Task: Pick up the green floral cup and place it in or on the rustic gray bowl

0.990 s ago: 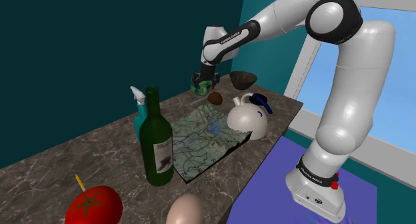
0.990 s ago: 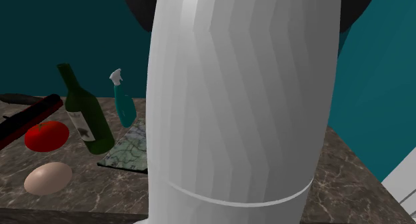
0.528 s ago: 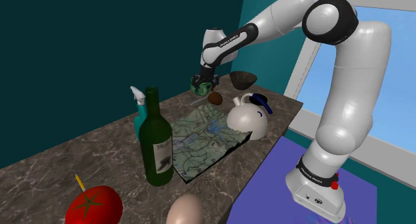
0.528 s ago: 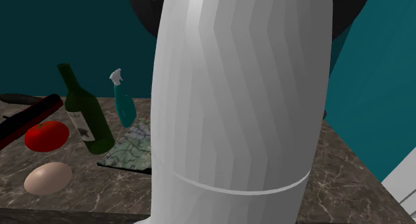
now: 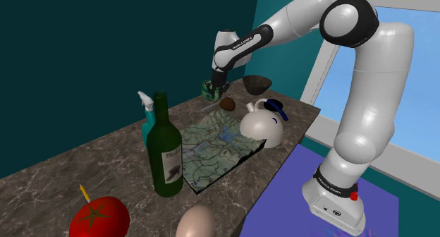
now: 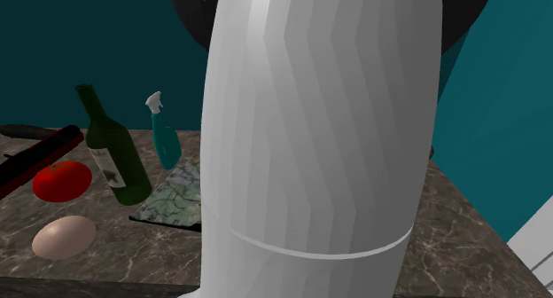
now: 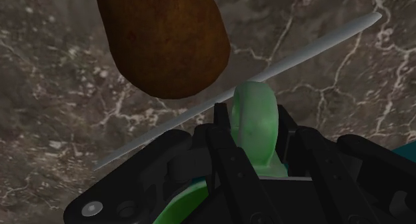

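The green floral cup (image 5: 209, 92) stands at the far end of the marble counter (image 5: 84, 158), close to the teal wall. My gripper (image 5: 214, 83) comes down on it from above. In the wrist view the gripper (image 7: 253, 123) is shut on the cup's pale green handle (image 7: 251, 131), one black finger (image 7: 221, 139) pressed against each side. The dark bowl (image 5: 258, 83) sits on the counter just to the shoulder view's right of the cup.
A brown lump (image 7: 167, 43) and a thin grey rod (image 7: 313, 46) lie just in front of the cup. A white jug (image 5: 264, 123), a map (image 5: 211, 147), a wine bottle (image 5: 166, 147), a spray bottle (image 5: 147, 116), a tomato (image 5: 99, 218) and an egg (image 5: 196, 223) crowd the counter. The arm's white link (image 6: 310, 137) blocks the second exterior view.
The hand sank a little onto the cup, then its fingers closed on the cup's handle. Nothing else on the counter has moved.
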Controlling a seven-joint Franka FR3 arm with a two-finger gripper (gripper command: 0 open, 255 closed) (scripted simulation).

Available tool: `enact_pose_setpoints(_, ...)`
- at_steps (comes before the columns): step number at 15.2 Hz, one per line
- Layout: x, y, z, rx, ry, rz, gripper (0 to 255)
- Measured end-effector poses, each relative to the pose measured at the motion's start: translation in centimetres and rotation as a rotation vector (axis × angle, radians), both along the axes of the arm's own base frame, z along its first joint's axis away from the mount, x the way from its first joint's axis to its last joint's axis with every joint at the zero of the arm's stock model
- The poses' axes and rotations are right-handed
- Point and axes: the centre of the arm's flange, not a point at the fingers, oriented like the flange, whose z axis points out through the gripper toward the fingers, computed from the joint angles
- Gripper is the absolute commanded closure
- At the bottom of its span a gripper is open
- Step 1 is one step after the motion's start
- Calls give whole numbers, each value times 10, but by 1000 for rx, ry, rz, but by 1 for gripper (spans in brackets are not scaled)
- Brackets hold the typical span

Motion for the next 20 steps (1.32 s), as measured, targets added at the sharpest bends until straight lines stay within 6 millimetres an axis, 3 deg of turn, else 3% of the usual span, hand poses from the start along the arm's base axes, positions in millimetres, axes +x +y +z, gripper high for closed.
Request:
enact_pose_setpoints(6,0,1,5,0,2,0,255)
enact_pose_setpoints(20,0,0,80,0,2,0,255)
